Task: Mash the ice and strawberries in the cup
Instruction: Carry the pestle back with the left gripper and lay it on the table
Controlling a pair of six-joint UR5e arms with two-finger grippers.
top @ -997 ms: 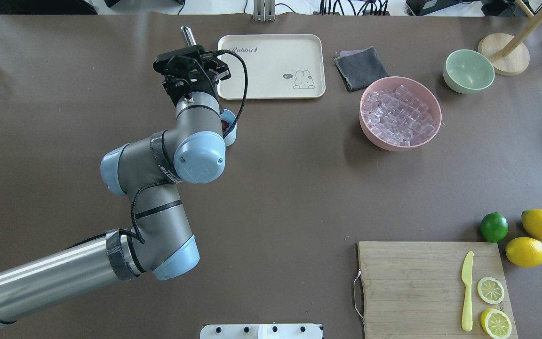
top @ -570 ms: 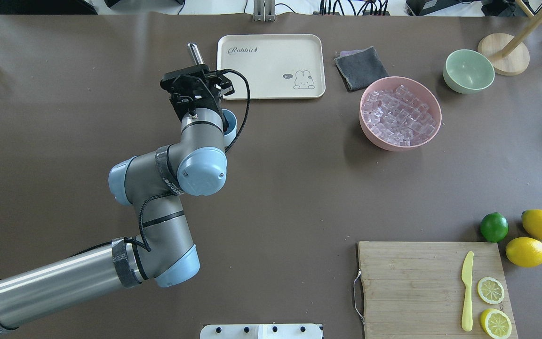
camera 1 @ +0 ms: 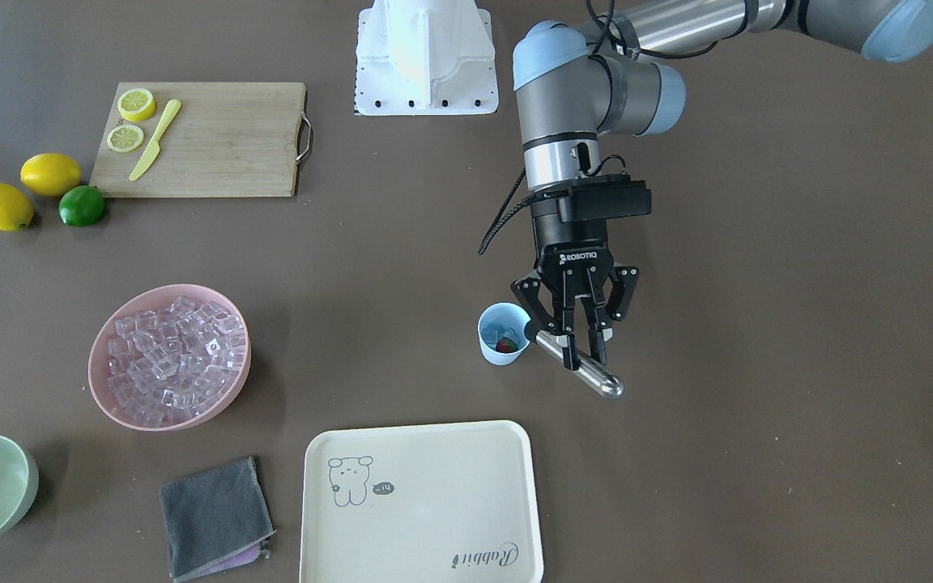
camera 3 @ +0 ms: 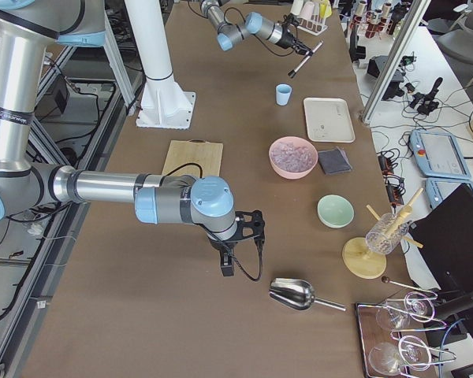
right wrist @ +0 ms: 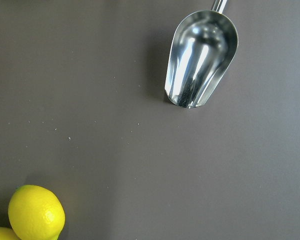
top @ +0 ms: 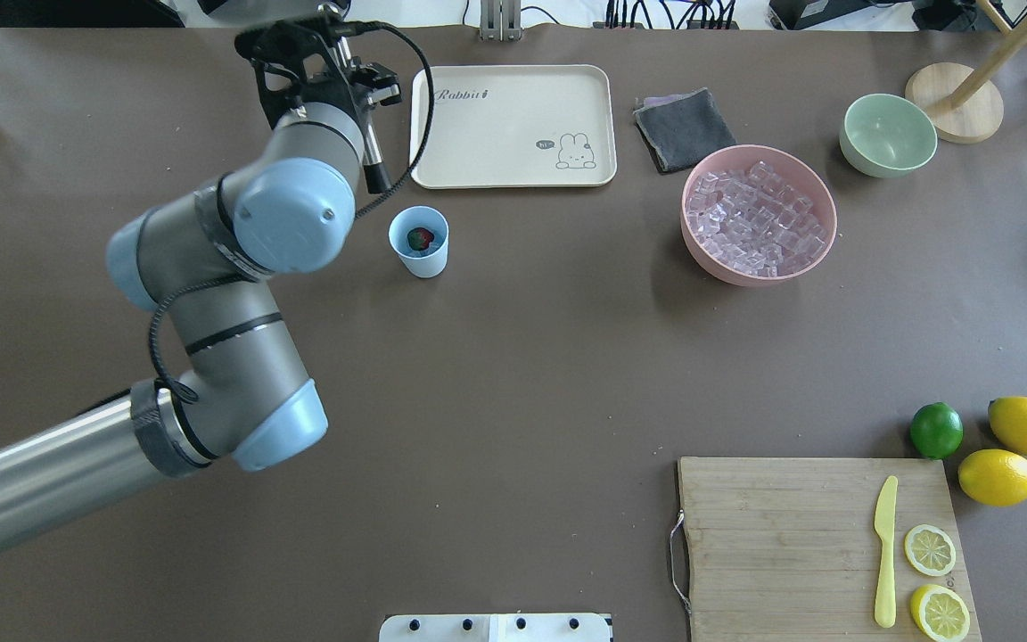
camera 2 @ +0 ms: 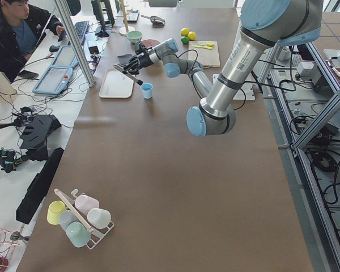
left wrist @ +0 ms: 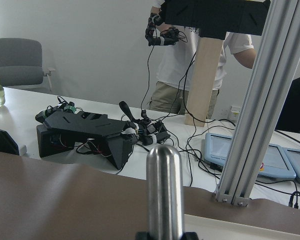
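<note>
My left pincer is clamped on a slanting steel muddler, its dark tip outside the cup. Seen from overhead, the cup stands at 5 o'clock from that tip, the strawberry inside it. The ice fills the pink bowl at 3 o'clock of the cup. My right pincer is wide open and holds nothing.
</note>
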